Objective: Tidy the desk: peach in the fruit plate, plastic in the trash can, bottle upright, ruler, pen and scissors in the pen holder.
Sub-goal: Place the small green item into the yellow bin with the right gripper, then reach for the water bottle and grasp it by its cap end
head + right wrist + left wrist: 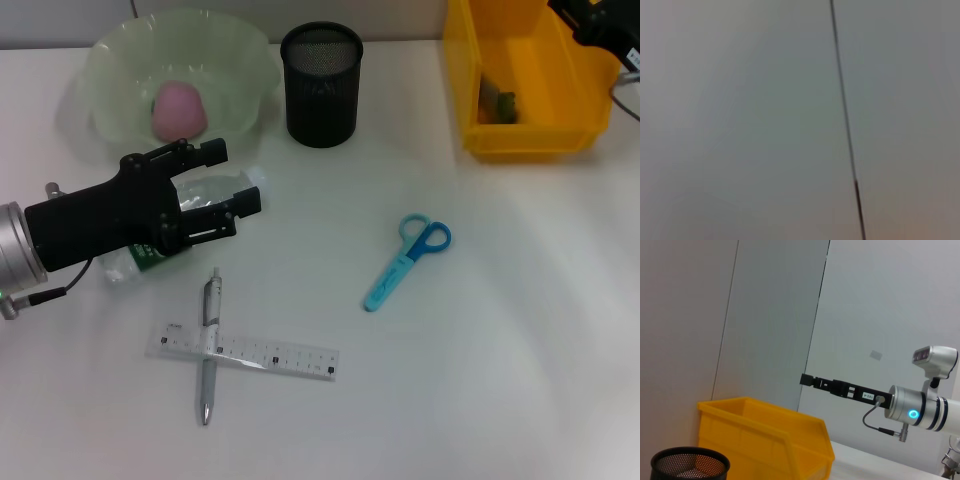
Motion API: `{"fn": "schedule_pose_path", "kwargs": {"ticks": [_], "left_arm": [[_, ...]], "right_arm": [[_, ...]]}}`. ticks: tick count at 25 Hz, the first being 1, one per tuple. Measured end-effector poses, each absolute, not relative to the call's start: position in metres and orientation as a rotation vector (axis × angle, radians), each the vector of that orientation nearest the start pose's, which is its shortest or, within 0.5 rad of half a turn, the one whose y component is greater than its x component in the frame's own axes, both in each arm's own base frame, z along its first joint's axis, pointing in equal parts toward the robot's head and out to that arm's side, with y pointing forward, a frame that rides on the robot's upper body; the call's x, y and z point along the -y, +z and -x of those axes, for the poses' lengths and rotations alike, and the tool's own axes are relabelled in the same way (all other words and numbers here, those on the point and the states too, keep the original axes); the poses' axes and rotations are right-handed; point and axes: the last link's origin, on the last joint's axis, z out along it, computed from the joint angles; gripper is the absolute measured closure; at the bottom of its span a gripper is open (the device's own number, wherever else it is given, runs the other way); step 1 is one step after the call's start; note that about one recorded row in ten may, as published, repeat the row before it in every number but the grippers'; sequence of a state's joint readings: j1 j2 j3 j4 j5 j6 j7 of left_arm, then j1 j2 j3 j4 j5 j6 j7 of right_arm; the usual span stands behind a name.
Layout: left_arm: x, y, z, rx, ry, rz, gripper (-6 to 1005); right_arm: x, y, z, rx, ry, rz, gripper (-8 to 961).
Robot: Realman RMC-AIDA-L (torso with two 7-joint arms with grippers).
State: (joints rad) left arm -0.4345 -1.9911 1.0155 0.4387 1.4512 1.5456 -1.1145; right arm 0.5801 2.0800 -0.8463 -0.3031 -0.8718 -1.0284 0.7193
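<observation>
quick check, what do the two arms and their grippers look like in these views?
Left gripper: matte black body and fingers on a silver cylindrical wrist, thin black cable beneath. The right gripper is a slim black bar with a small white label, on a white-silver wrist with dark bands, a glowing blue ring light and a looping black cable.

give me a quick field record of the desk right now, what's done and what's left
done: pink round peach in pale green wavy-rimmed fruit plate; dark green plastic wad in yellow rectangular trash can
bottle: clear plastic bottle lying on its side
left hand: open, above the bottle
right hand: raised by the trash can
crossed: silver pen and clear ruler
loose: light blue scissors
black mesh pen holder: contents not visible
</observation>
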Motion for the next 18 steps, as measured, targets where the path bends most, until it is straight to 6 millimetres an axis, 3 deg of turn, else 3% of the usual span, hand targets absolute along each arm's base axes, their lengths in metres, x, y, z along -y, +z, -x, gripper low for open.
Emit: {"fn": "schedule_pose_path", "kwargs": {"ticks": [2,9,11,12,14,17,18], "left_arm": [[-0.309,0.001,0.272,0.501,-0.995,2.58,182],[-0.316,0.003,0.273,0.519,-0.966,2.564,182],[-0.321,0.005,0.275,0.535,-0.94,2.55,182],[-0.323,0.006,0.276,0.543,-0.92,2.545,182],[-0.327,0.006,0.277,0.554,-0.888,2.542,183],[-0.331,0.01,0.278,0.556,-0.864,2.538,183],[-0.332,0.013,0.278,0.56,-0.861,2.537,183]], "right_arm": [[-0.398,0.031,-0.282,-0.593,0.955,1.744,312],[-0.372,0.036,-0.277,-0.615,1.164,1.837,271],[-0.362,0.034,-0.274,-0.63,1.197,1.958,265],[-0.352,0.029,-0.272,-0.635,1.196,2.11,261],[-0.346,0.026,-0.271,-0.636,1.185,2.188,255],[-0.328,0.013,-0.271,-0.595,1.058,2.463,246],[-0.328,0.013,-0.271,-0.595,1.058,2.463,243]]}}
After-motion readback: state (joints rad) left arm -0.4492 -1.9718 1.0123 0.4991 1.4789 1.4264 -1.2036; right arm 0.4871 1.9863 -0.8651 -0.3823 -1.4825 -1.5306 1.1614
